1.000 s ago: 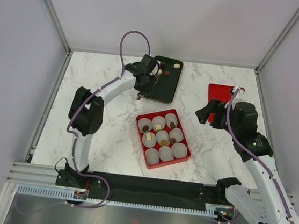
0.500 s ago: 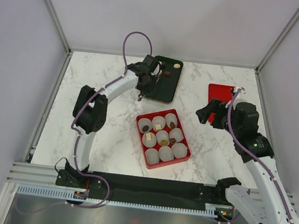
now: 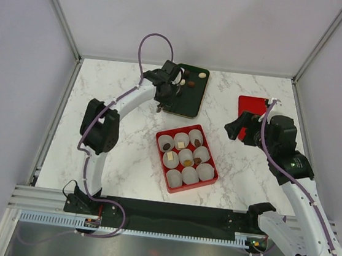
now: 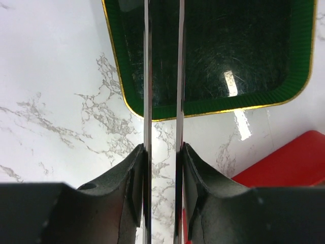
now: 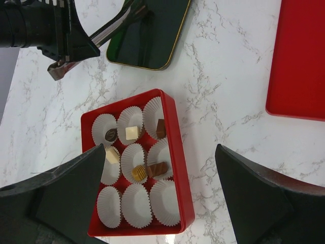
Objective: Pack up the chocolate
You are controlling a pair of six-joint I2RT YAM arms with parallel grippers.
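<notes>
Two arms over white marble table; left arm stretched far, left gripper above dark green gold-rimmed rectangular tray, thin blades a narrow slit apart, tips cut off in its own view; right gripper hovers, jaws wide, holding nothing, near flat red lid. Right wrist view alone resolves red square box: six of nine white paper cups hold the chocolate; top view adds more at tray's far end.
</notes>
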